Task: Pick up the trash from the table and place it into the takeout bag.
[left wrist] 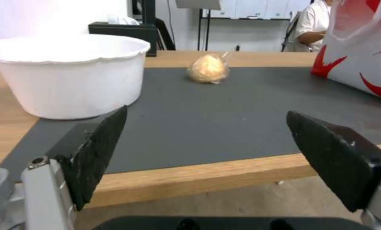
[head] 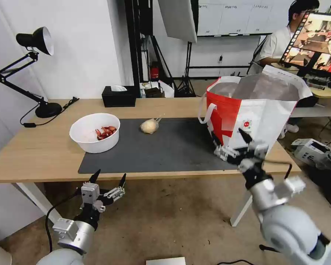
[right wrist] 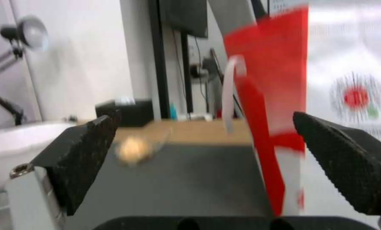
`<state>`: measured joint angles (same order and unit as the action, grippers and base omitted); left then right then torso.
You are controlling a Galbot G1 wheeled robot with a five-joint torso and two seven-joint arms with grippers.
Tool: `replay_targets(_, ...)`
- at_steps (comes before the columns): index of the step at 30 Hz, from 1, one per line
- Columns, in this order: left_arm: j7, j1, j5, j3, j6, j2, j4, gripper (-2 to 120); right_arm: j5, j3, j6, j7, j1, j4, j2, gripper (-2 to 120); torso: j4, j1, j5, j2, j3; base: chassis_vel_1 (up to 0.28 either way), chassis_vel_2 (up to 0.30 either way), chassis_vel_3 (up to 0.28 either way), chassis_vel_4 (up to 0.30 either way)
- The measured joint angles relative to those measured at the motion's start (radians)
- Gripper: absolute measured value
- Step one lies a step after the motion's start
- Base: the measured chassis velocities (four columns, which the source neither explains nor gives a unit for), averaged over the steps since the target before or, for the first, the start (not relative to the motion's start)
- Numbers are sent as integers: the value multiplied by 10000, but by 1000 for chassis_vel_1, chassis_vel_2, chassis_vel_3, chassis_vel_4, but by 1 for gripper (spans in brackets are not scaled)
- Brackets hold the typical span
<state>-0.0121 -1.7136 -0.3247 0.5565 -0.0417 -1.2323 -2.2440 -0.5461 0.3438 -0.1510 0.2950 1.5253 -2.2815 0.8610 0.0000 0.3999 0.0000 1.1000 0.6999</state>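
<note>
With 2 pieces left on the tabletop [head: 40, 154], the bowl [head: 94, 132] at 10 o'clock and wrapped ball [head: 149, 126] at 12, my left fingers [head: 245, 135] gape empty, as do my right fingers beside the takeout bag [head: 253, 106] at 2.

Silver-white rounded arms, black cables, left gripper [head: 108, 178] and right gripper [head: 230, 140] black-fingered (rough pads), silver screws

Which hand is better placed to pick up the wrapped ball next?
Probably the left. The left hand hangs open at the table's near edge, facing the wrapped ball across bare mat. The right hand is open too, but sits close against the takeout bag, farther from the ball.
</note>
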Motion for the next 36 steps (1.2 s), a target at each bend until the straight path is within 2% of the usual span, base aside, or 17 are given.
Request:
replay_targets(3, -1, -3, 37, -29, 14, -41, 0, 100, 1028, 58, -495, -206, 1101, 224, 740, 100, -1, 0, -1, 0, 0, 0, 0, 0, 0)
replay_targets(4, -1, -3, 37, -29, 14, -41, 0, 100, 1028, 58, -495, -206, 1101, 224, 740, 100, -1, 0, -1, 0, 0, 0, 0, 0, 0)
replay_targets(7, -9, -13, 43, -38, 29, -46, 11, 100, 1909, -10, -1083, -452, 1895, 732, 1469, 100, -1, 0, 0, 0, 0, 0, 0, 0, 0)
replay_targets(11, -22, -24, 48, -55, 37, -57, 14, 100, 2439, -131, -1538, -606, 2210, 1270, 2032, 100, -1, 0, 0, -1, 0, 0, 0, 0, 0)
replay_targets(22, -46, -132, 113, -121, 46, -137, 16, 100, 2899, -286, -1784, -741, 2060, 2170, 2615, 100, 0, 1, 0, 0, 0, 0, 0, 0, 0)
replay_targets(36, -53, -167, 140, -230, -7, -185, 34, 100, 2912, -323, -1725, -719, 1916, 2307, 2608, 100, 0, 1, 0, 0, 1, 0, 0, 0, 0)
